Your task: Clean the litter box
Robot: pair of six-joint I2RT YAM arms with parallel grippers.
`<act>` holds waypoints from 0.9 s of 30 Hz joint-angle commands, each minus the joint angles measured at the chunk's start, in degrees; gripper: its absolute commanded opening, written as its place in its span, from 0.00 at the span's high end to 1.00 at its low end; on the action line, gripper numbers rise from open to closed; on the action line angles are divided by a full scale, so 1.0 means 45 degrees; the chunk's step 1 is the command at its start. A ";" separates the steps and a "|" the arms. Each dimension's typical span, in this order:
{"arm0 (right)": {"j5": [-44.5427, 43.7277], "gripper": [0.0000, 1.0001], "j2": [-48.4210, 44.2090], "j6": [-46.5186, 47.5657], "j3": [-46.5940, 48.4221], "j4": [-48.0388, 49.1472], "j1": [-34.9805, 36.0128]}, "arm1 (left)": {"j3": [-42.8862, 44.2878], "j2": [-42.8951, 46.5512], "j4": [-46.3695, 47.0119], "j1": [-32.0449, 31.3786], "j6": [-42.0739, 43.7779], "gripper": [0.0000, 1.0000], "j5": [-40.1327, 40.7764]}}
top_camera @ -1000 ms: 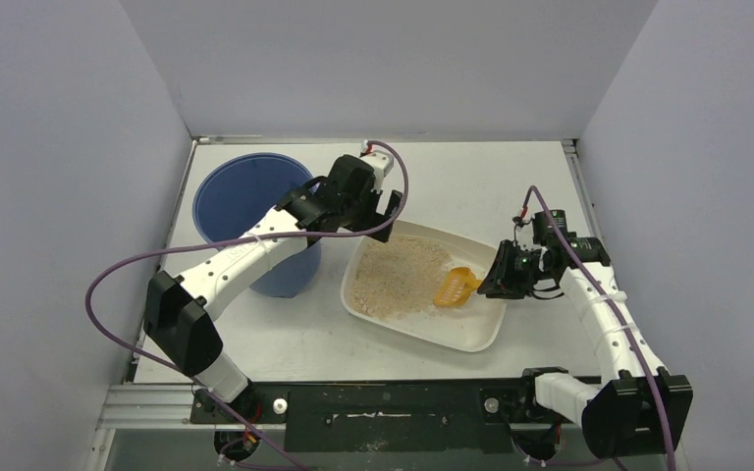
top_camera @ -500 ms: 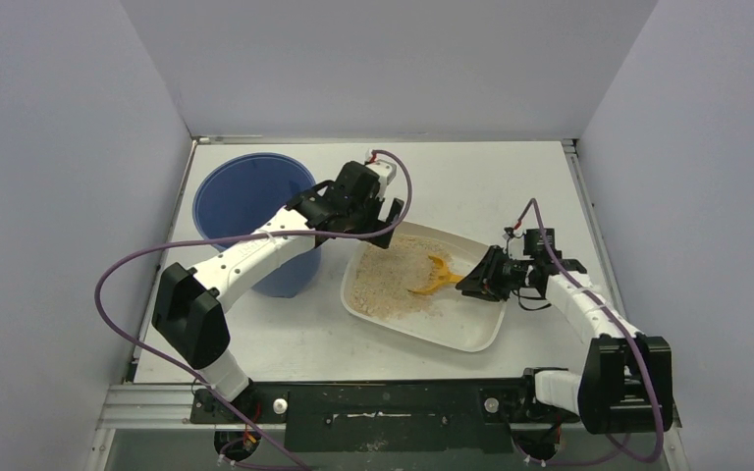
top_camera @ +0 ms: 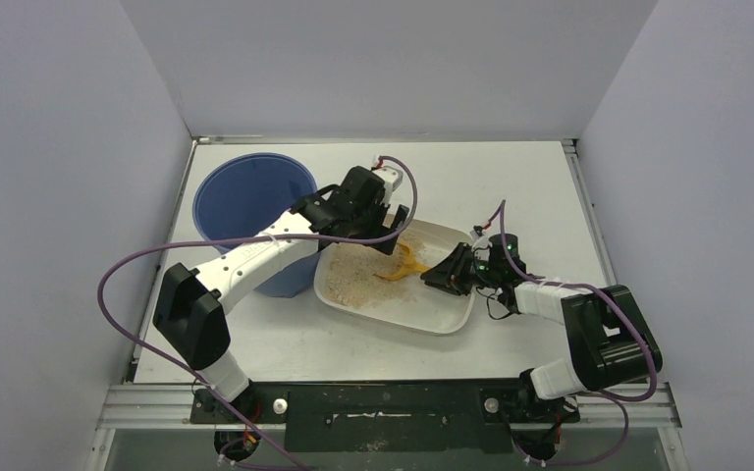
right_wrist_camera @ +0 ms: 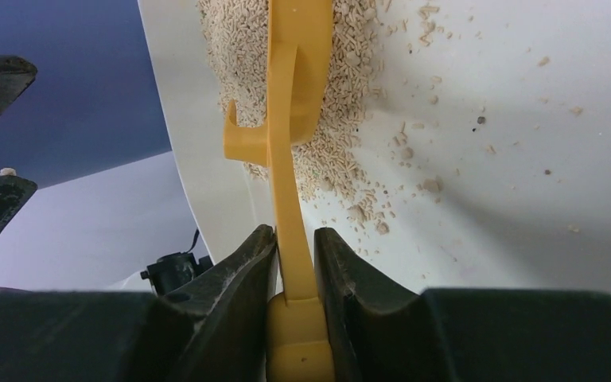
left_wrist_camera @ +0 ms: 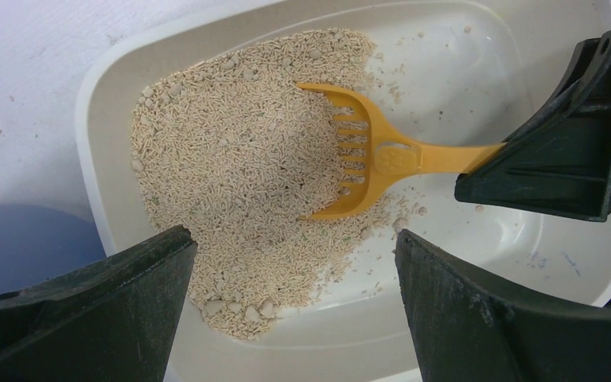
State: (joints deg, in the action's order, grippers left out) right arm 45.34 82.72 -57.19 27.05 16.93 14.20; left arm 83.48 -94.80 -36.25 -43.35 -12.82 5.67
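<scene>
Cream litter box (top_camera: 444, 320) sits on the table (top_camera: 520, 186), just right of the bucket (top_camera: 241, 191). Left wrist: left gripper (left_wrist_camera: 293, 247) stands wide open, empty, above the litter (left_wrist_camera: 231, 159). Right wrist: right gripper (right_wrist_camera: 294, 247) is clamped on the scoop (right_wrist_camera: 298, 72) handle, its head in the litter.

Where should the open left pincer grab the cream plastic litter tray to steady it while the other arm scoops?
Probably the thin raised rim of the cream-white plastic litter tray on the side nearest the round blue bucket, left pincer coming down from above, one finger inside. That wall is clear of the orange slotted scoop in the right pincer.
</scene>
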 commanded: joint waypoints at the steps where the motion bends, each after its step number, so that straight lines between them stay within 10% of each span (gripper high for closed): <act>1: -0.0623 1.00 -0.0054 -0.0856 -0.0562 0.2223 0.0177 | 0.0024 0.0520 0.0185 -0.0112 0.0081 0.05 0.0003; 27: 0.1729 1.00 -0.4051 -0.3037 -0.2893 0.6766 -0.1299 | -0.0466 0.2856 0.1553 0.0351 -0.1158 0.04 0.1662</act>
State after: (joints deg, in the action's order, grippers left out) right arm 48.97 67.40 -68.47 14.72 36.05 8.91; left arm 81.93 -86.24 -34.06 -42.96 -16.43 12.25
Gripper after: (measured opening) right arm 0.213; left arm 0.958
